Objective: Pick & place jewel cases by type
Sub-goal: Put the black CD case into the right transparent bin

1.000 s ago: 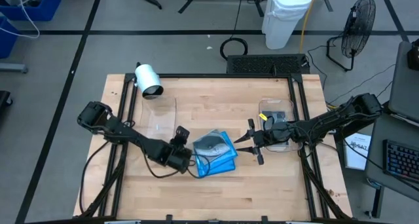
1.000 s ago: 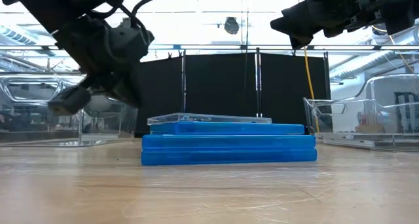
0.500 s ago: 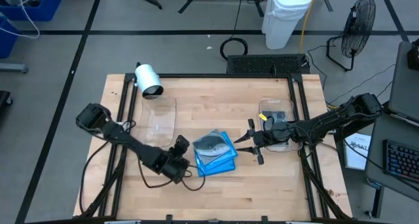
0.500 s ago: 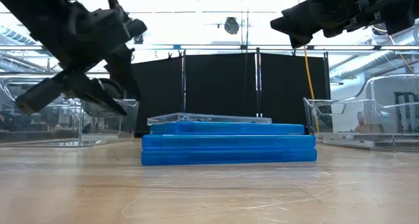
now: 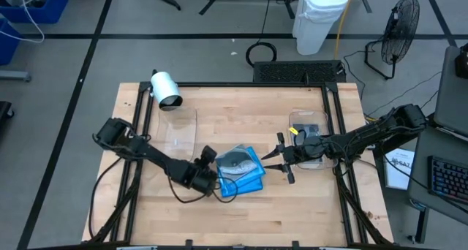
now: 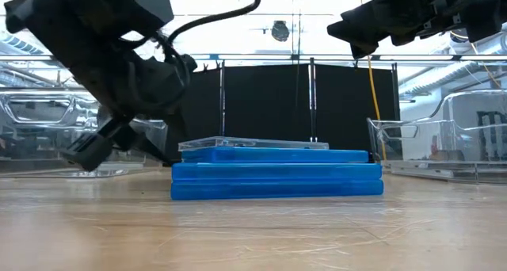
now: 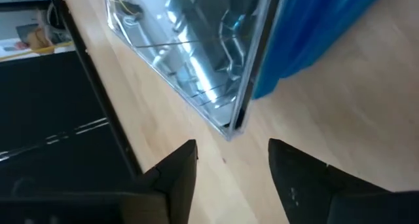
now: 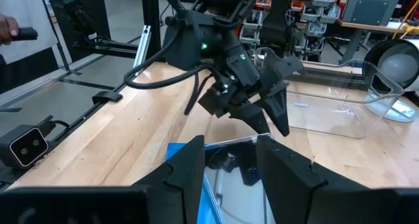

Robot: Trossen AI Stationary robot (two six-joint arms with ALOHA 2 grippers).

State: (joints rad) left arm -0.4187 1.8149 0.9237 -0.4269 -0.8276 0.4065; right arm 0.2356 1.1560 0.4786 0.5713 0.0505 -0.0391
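We've got bare worktop along the whole near edge, wide enough for either arm. The case stack sits mid-table, hemmed by the left gripper just beside one side and the right gripper near the other. Clear tubs and block both flanks; a white cylinder guards the far left corner.

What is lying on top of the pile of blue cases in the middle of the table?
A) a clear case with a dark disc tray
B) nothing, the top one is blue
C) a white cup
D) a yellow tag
A: the high view shows a clear jewel case with a dark inside lying on the blue jewel cases.
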